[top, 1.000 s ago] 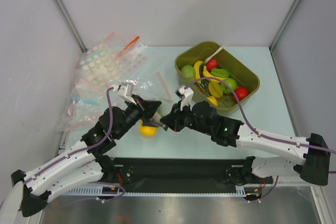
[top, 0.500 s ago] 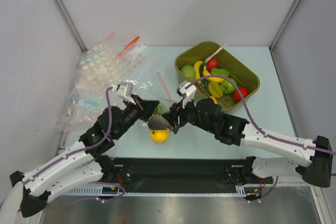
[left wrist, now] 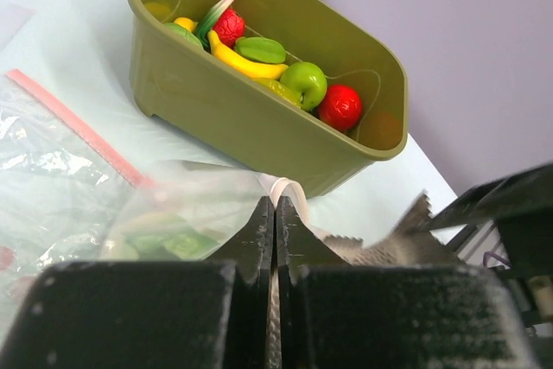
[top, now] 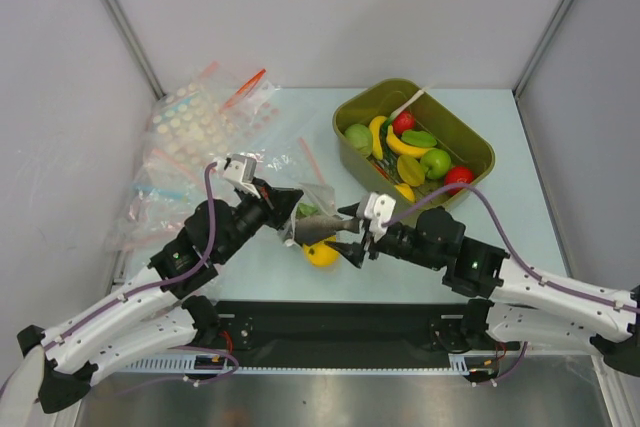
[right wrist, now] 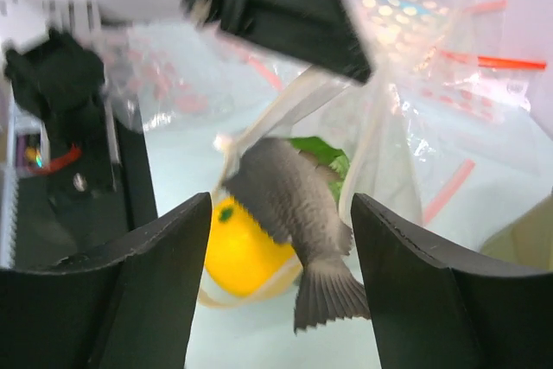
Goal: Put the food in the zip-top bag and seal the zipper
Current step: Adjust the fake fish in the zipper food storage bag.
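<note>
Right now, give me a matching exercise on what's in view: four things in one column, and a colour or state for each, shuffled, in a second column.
Things:
1. left gripper
2. right gripper
3. bin
4. toy fish

Colour or state:
A. grey
B. open
C. shut on the zip-top bag
D. olive green

Pairs: 1-C, 2-B, 3-D, 4-A

Bright, even light, faint shadows, sheen on the zip-top bag (top: 318, 197); right wrist view motion-blurred, left wrist's foreground unfocused.
</note>
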Motion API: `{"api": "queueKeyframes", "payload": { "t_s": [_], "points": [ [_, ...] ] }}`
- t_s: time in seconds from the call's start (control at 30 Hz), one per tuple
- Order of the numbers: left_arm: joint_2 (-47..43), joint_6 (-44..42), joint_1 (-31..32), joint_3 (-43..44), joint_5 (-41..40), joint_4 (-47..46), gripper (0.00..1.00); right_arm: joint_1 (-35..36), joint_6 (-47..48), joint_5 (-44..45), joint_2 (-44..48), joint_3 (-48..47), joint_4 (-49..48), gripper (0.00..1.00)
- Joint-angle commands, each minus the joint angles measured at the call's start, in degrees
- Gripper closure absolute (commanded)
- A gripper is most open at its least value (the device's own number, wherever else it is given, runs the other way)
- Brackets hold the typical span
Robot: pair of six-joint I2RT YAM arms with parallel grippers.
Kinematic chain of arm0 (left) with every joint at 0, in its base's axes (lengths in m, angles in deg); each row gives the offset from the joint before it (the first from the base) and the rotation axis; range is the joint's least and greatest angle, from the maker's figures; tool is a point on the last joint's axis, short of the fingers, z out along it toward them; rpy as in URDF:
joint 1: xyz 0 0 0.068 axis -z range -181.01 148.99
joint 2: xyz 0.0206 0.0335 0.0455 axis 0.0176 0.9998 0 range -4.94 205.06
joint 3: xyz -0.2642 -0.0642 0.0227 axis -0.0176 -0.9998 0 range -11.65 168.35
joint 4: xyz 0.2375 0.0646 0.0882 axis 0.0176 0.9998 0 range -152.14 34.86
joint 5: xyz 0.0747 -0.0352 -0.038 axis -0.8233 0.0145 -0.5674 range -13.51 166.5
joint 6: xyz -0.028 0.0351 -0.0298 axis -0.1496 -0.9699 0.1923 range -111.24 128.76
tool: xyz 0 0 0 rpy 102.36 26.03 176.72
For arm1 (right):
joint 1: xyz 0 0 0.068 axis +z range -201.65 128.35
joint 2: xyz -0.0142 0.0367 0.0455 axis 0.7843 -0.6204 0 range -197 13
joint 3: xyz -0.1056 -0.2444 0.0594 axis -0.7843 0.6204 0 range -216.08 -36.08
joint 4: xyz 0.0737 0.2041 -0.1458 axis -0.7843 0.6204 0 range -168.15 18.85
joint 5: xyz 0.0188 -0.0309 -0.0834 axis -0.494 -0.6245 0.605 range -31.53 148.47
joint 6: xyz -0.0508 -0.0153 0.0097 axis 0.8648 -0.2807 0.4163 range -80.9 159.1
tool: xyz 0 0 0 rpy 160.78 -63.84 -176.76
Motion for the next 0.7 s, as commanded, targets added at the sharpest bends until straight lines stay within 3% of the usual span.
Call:
{"api": "queueKeyframes", "payload": {
  "t_s": [0.0,0.07,0.2,0.37,0.5,0.67],
  "points": [
    [-1.0,-1.4,0.2,3.1,0.2,-3.0,1.00,1.9,16.8,-4.7,0.3,5.8,-5.6,0.29],
    [-1.3,-1.4,0.2,3.0,0.3,-3.0,1.00,4.5,24.2,-4.1,0.8,8.0,-7.2,0.30],
    [-0.7,-1.2,0.2,2.9,1.3,-3.0,1.00,8.4,30.0,4.4,-0.2,8.9,-7.5,0.32],
    [0.4,-1.3,0.2,3.4,3.3,-3.0,1.00,11.7,34.1,7.0,-0.5,9.4,-7.4,0.34],
    [1.6,-1.2,0.2,3.5,7.5,-3.9,1.00,14.3,37.9,15.6,-2.6,9.9,-9.7,0.35],
    [3.1,-1.1,0.2,4.0,12.2,-4.9,1.00,15.0,41.5,18.6,-4.9,10.1,-10.8,0.42]
  ]
}}
